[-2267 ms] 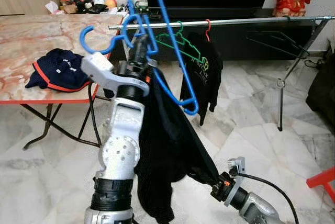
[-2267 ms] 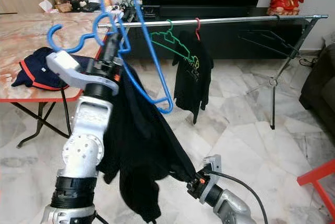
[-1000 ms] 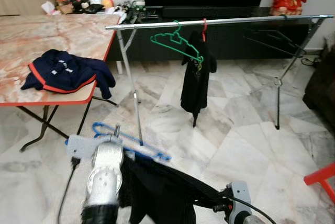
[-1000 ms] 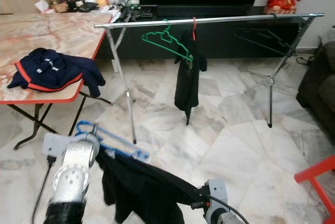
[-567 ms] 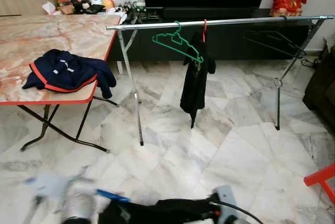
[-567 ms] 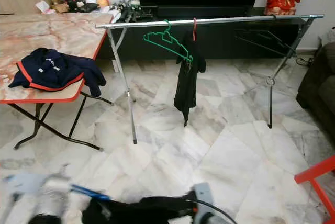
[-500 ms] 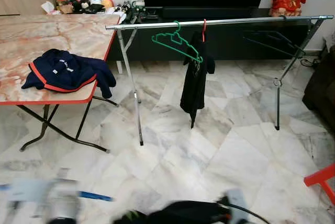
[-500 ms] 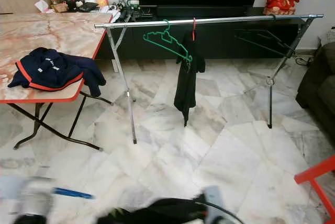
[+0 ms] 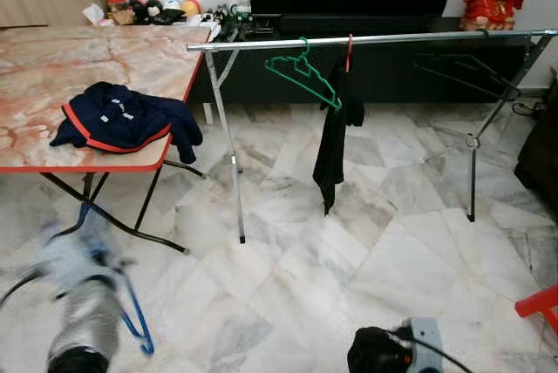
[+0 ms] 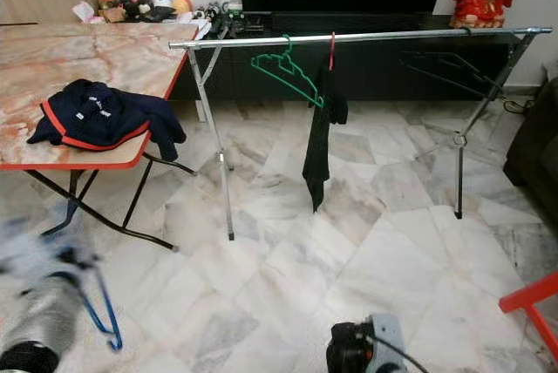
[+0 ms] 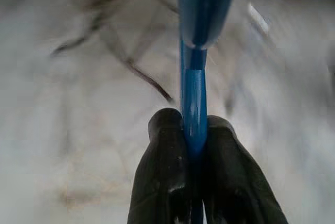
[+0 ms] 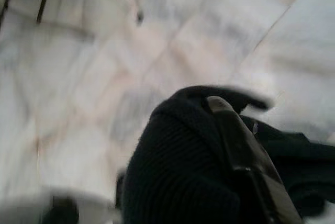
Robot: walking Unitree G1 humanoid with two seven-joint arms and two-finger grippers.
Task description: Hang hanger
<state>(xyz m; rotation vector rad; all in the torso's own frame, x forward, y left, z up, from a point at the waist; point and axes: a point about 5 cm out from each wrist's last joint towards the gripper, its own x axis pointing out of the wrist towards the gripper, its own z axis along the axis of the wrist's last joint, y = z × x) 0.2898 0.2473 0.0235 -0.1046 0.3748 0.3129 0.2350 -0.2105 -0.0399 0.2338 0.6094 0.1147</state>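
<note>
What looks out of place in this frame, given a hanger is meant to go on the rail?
The blue hanger dangles bare at about table-top height, pinched in the left gripper, while the black garment is bunched in the right gripper. On the rail, a green hanger hangs tilted and empty.

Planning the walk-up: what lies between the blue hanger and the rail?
In the head views, bare marble floor lies between the blue hanger, held by the left gripper, and the rail.

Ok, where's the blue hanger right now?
The blue hanger hangs on the robot's left, pinched in the left end effector, at about table-top height, close to the robot.
</note>
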